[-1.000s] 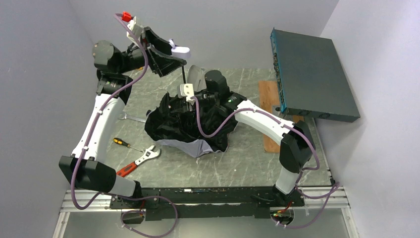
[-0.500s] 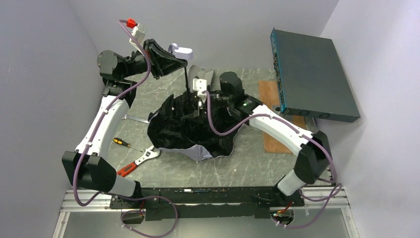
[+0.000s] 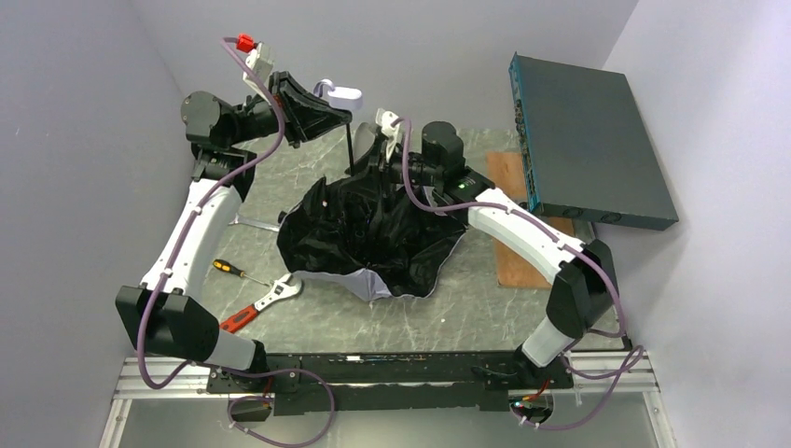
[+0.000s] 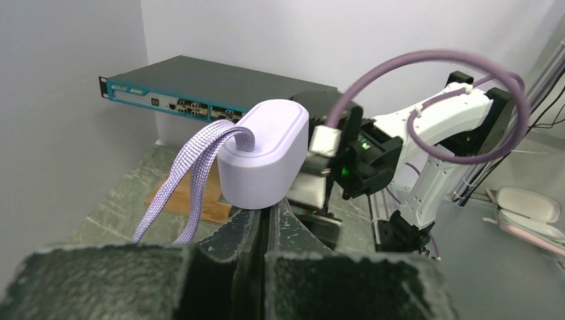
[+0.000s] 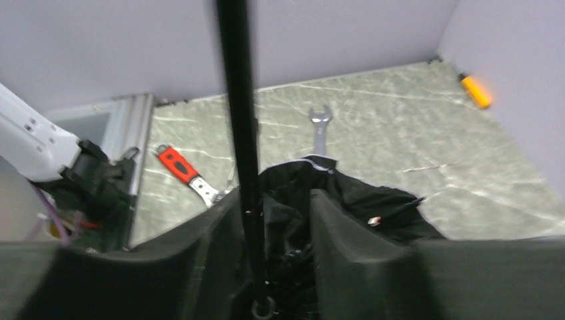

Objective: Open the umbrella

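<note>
**Hold, left to right.** The left arm [image 3: 187, 233] reaches up and over the rear of the counter [image 3: 466, 317]. The left jaws are pressed shut just beneath the pale handle [image 4: 266, 160] of the umbrella [image 3: 373, 238], apparently on the neck where the shaft enters; the contact itself is hidden. A woven wrist strap [image 4: 193, 173] hangs free from the handle. This raised grip evidently serves as an anchor, keeping the thin black shaft [image 3: 351, 149] clear of the counter. The shaft slopes down to the canopy [image 5: 360, 200], which lies slack and crumpled at mid-counter, black inside uppermost, with a pale edge of the outside showing at its near side. The right arm [image 3: 522, 233] comes in from the right. The right jaws stand apart astride the shaft, which passes close to one finger [image 5: 220, 247] without being clamped. The stance suits a slide along the shaft to drive the runner. The canopy is judged only partly spread, with the ribs not locked.

**Surface and room.** The counter is grey-green marbled stone. At its left lie a screwdriver [image 3: 228, 269] with an orange-and-black grip, an adjustable wrench [image 3: 270, 299] with a red handle, and a plain spanner [image 5: 320, 130], all near the canopy but apart from it. At the right rear a wooden board [image 3: 508, 224] lies flat. Above it a dark teal rack-mount network switch [image 3: 588, 140] sits against the right wall, well apart from the umbrella. Plain pale lilac-grey walls enclose the left, rear and right.
</note>
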